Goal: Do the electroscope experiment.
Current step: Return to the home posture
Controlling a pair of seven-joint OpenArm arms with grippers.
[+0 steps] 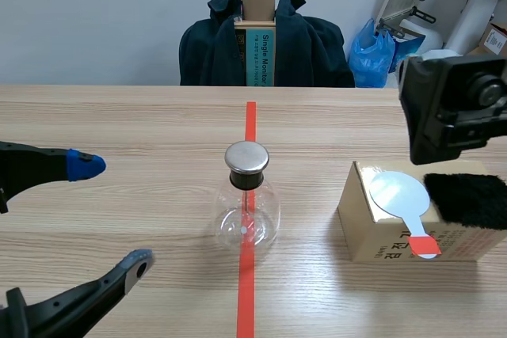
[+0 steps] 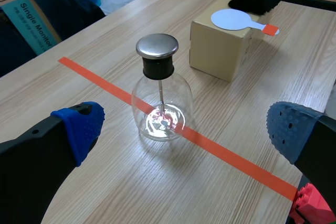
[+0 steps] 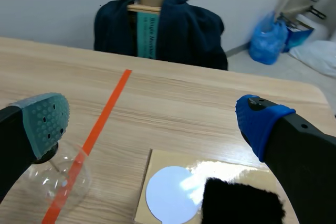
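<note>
Nearest the camera, the left gripper (image 1: 112,213) is seen low over the table, to the left of the glass electroscope flask (image 1: 247,213). Its two blue-padded fingers are spread wide apart, with nothing between them. The flask is stood upright on the wooden table (image 1: 119,116), on the orange-red tape line, and is touched by neither gripper. It is closed by a black stopper topped with a round metal cap (image 1: 247,157), and a thin rod is hung from this inside the clear bulb. To the right of the flask, apart from it, a cardboard box (image 1: 368,231) is placed. A white disc paddle (image 1: 396,194) with an orange-red handle tip is laid on the box's top, with a black furry pad (image 1: 467,197) just beside it, on the side away from the flask. The right gripper (image 3: 153,121) is held above the box, its fingers likewise spread apart and empty. Beyond the flask, past the table's far edge, a dark jacket (image 1: 206,53) is draped around cardboard boxes.
</note>
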